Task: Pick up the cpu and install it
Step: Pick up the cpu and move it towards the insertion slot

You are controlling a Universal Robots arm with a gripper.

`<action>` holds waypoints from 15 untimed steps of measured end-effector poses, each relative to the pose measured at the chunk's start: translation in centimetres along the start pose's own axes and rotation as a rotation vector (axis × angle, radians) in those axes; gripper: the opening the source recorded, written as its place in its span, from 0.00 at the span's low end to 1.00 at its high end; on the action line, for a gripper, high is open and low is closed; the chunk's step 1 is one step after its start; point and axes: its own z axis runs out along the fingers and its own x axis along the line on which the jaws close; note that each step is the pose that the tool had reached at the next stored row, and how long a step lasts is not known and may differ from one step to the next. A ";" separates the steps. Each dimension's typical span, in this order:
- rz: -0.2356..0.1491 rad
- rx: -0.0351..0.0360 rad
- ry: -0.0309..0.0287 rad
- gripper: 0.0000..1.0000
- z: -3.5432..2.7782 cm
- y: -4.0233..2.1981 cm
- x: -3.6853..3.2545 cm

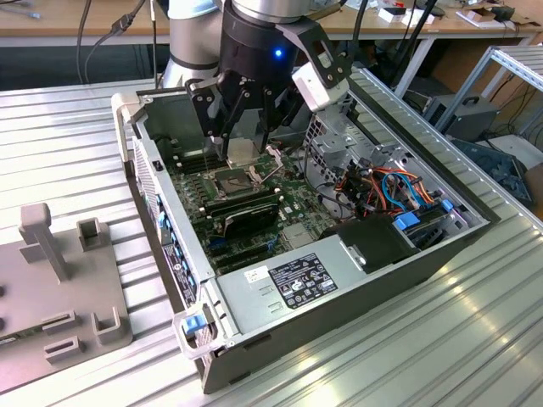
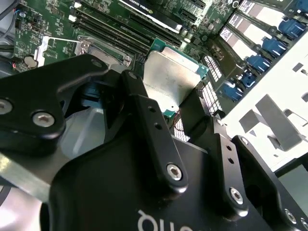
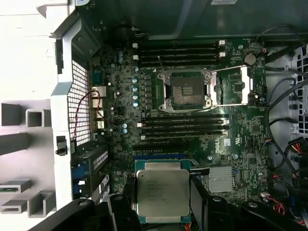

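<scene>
The cpu (image 3: 162, 195), a small square chip with a silver-grey lid, hangs level in the tool (image 1: 242, 146), lid up, above the motherboard (image 3: 240, 144).

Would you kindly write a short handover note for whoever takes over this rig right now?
Gripper: shut on the small square silver-grey cpu, held above the green motherboard inside the open computer case.
Socket: the dark square socket is open and empty, its metal frame hinged back.
Done: cpu picked up.
Left: cpu not yet seated in the socket.
</scene>
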 end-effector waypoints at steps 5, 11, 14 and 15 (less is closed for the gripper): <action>0.000 0.0001 0.0000 0.55 0.01 0.02 -0.46; 0.000 0.0000 0.0000 0.55 0.05 0.10 -2.13; 0.000 0.0000 0.0000 0.55 0.08 0.14 -2.84; 0.000 0.0000 0.0000 0.55 0.08 0.15 -3.11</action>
